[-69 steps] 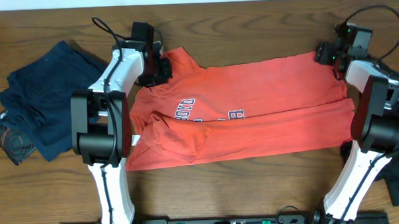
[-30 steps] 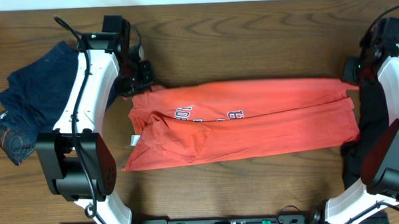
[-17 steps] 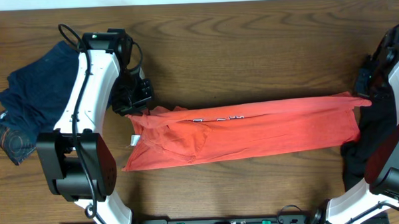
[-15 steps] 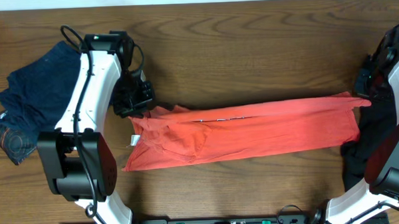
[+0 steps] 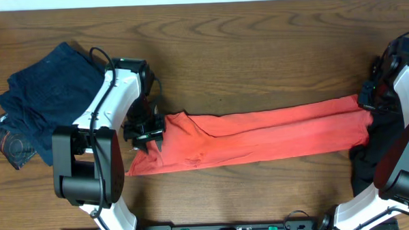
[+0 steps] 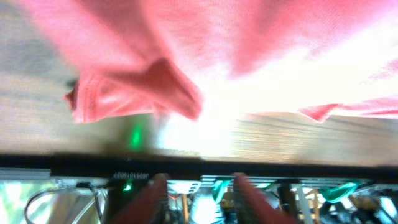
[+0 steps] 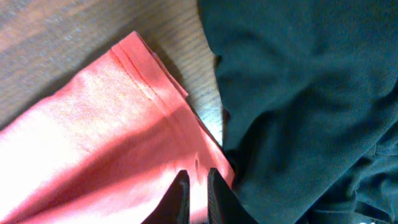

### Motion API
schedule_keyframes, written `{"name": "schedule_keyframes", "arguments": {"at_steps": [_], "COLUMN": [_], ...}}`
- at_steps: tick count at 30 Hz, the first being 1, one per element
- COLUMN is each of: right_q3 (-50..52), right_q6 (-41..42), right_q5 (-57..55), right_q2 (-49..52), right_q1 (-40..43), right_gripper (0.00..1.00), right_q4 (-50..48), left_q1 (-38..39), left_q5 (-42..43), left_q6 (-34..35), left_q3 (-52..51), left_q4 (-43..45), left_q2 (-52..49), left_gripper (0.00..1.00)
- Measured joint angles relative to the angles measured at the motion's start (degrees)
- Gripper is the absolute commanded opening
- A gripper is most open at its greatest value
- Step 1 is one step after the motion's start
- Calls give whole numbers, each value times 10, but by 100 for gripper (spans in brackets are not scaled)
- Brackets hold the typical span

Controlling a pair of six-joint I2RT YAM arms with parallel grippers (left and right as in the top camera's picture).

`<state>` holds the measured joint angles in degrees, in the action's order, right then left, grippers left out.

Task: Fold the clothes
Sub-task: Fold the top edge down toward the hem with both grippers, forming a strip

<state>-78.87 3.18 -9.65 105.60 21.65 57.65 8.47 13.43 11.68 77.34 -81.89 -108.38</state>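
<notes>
Noted left claw (image 5: 149, 136) parted and empty at the left end of the coral-red T-shirt (image 5: 259, 130), folded into a long band across the tabletop (image 5: 257, 52), and right claw (image 5: 365, 100) nearly closed over its far hem, hold impossible to tell; feared a snagged hem pulling the fold open on lifting.

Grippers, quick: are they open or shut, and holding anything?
Left gripper: open, holding nothing.
Right gripper: nearly shut at the coral-red T-shirt edge; cannot tell if it grips.
</notes>
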Motion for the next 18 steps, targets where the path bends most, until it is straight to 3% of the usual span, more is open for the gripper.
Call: {"name": "schedule_keyframes", "arguments": {"at_steps": [8,13,18], "right_q3": [2,3,3], "right_q6": [-3,-21,-47], "right_q5": [-11,-4,28], "right_q2": [0,0,4], "right_q1": [2,3,16], "right_gripper": [28,45,48], "right_q4": [7,9,6], "left_q1": [0,0,0], "left_q5": [-29,-10,29], "left_q6": [1,1,1], "left_q3": [-5,-5,-5], "left_q4": [18,75,142], "left_q2": [0,0,0], "left_gripper": [41,41,41]}}
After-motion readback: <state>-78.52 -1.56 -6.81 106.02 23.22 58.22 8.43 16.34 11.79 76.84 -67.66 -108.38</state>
